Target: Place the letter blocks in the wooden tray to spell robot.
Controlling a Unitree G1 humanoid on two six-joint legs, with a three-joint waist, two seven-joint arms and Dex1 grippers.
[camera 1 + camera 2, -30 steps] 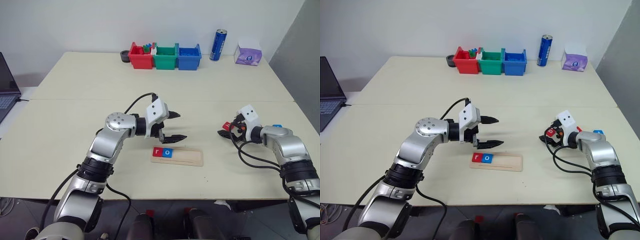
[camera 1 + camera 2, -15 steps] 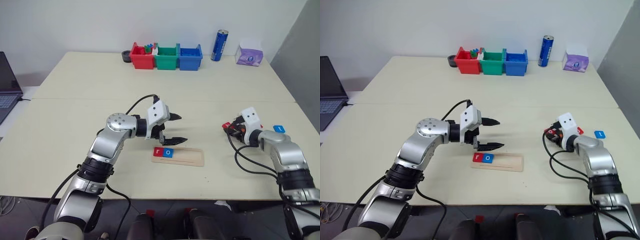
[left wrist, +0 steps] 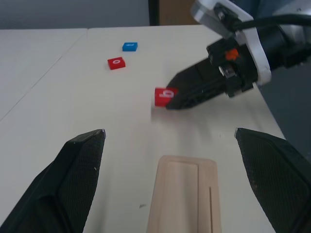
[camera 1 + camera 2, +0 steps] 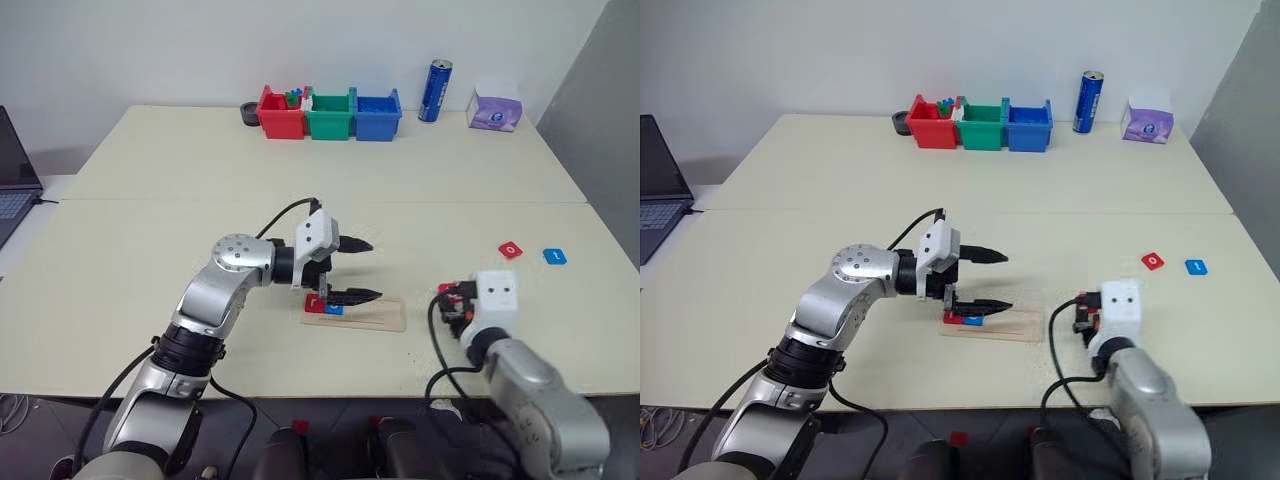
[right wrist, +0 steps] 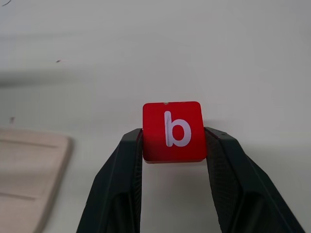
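The red "b" block [image 5: 173, 131] sits pinched by its side edges between the right gripper [image 5: 174, 145]'s two black fingers, held just above the tabletop [image 4: 150, 240] and a little to the side of the wooden tray [image 3: 184, 199]'s free end. The grip is only on the thin edges, so I'd worry the tile could twist or pop out if it catches the tray's lip on the way in, or land turned in the groove. At the tray's other end the "r" block [image 4: 316, 302] and blue "o" block [image 4: 333, 309] already lie side by side, and the left gripper [image 4: 355, 270] hangs right over them with its jaws spread wide and empty; the two grippers could knock together if the right one comes in along the groove. Beyond the right gripper, well apart from it, lie the red "o" block [image 4: 510, 249] and the blue "t" block [image 4: 554, 256]. The table's near edge is close behind this gripper, though there is plenty of bare surface on its far side.
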